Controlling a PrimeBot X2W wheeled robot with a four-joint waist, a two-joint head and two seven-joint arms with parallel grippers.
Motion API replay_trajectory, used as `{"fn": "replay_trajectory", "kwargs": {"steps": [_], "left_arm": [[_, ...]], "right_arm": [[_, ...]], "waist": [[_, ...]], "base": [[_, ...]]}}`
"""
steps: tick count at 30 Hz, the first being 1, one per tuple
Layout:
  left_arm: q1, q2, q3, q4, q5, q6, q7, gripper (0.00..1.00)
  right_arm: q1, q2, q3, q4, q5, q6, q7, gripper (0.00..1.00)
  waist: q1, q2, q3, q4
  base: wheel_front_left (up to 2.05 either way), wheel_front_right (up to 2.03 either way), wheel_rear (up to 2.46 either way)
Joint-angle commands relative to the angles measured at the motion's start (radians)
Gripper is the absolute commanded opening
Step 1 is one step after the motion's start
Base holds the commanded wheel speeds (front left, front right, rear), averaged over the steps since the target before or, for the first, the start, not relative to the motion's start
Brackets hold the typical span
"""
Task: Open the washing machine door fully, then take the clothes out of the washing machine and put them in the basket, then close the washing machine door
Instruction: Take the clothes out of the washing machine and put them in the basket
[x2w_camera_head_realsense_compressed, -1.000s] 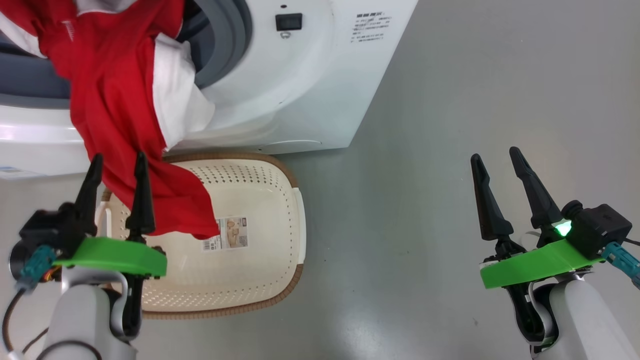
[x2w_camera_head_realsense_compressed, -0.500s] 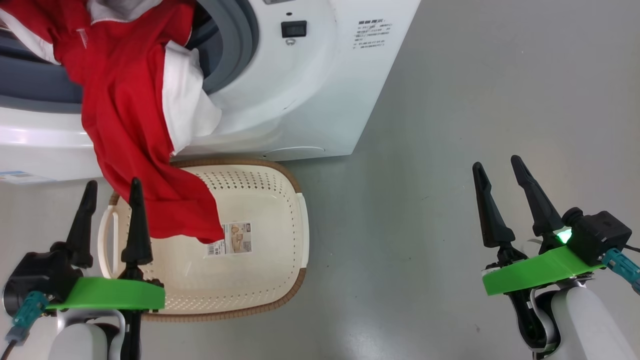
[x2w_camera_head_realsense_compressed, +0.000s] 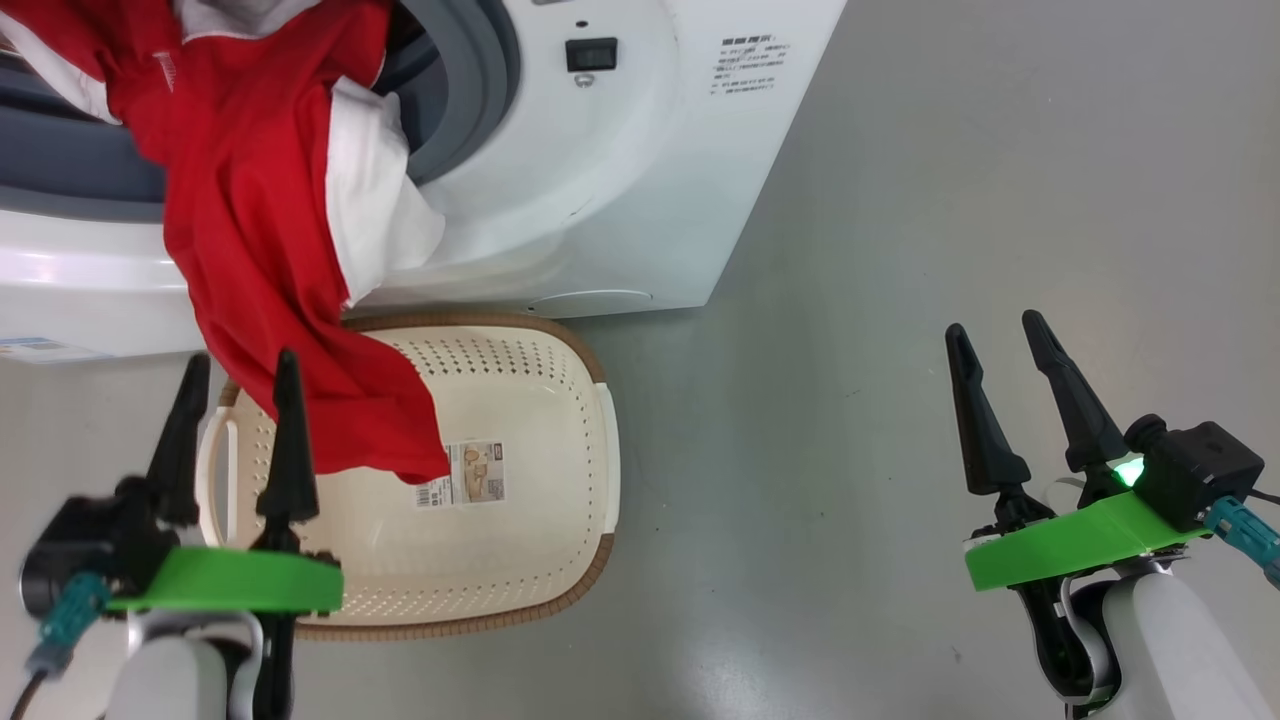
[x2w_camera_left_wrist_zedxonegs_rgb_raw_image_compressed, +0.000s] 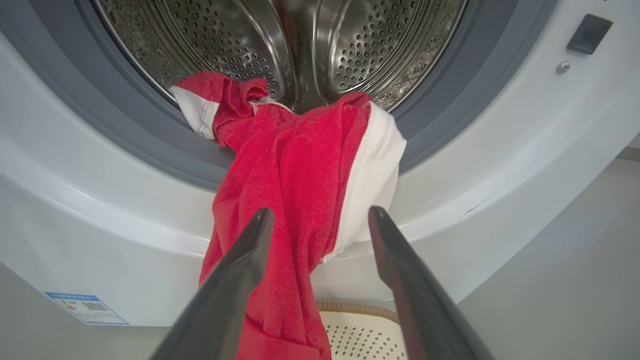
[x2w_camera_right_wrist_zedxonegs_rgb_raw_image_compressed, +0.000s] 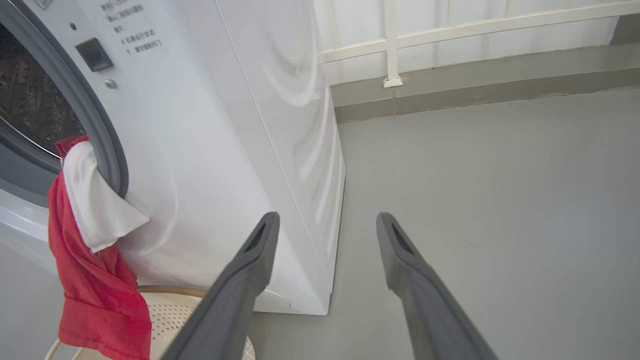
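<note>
Head view: clothes (x2w_camera_head_realsense_compressed: 270, 250) are hanging from the washing machine (x2w_camera_head_realsense_compressed: 620, 200), lower end trailing over the basket (x2w_camera_head_realsense_compressed: 540, 400); left gripper (x2w_camera_head_realsense_compressed: 244, 357) and right gripper (x2w_camera_head_realsense_compressed: 992, 324) are standing wide, empty. Left wrist view: clothes are draping over the gasket (x2w_camera_left_wrist_zedxonegs_rgb_raw_image_compressed: 440, 100). Right wrist view: right gripper is pointing over floor (x2w_camera_right_wrist_zedxonegs_rgb_raw_image_compressed: 500, 200) beside the washing machine.

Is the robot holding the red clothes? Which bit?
No, nothing is held. The left gripper and the right gripper are both open and empty. The clothes just hang out of the washing machine over the basket.

Red cloth clothes (x2w_camera_left_wrist_zedxonegs_rgb_raw_image_compressed: 280, 165), perforated plastic basket (x2w_camera_head_realsense_compressed: 540, 400)
</note>
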Motion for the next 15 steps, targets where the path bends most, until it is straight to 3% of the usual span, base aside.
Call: {"fn": "replay_trajectory", "kwargs": {"steps": [1,7,15], "left_arm": [[-0.029,0.021,0.018,-0.014,0.011,-0.005,-0.005,1.00],[-0.140,0.053,-0.006,0.029,0.005,-0.005,-0.005,1.00],[-0.344,0.103,-0.073,0.189,-0.017,-0.005,-0.005,1.00]], "right_arm": [[0.018,-0.004,0.019,-0.023,0.002,0.000,-0.006,1.00],[0.014,-0.003,0.030,-0.021,0.003,0.000,-0.006,1.00],[0.003,0.000,0.050,-0.021,0.005,0.000,-0.006,1.00]], "waist": [[0.0000,-0.0001,0.001,0.001],[0.0000,-0.0001,0.010,-0.001],[0.0000,-0.0001,0.034,-0.020]], "base": [[0.00,0.00,0.00],[0.00,0.00,0.00],[0.00,0.00,0.00]]}}
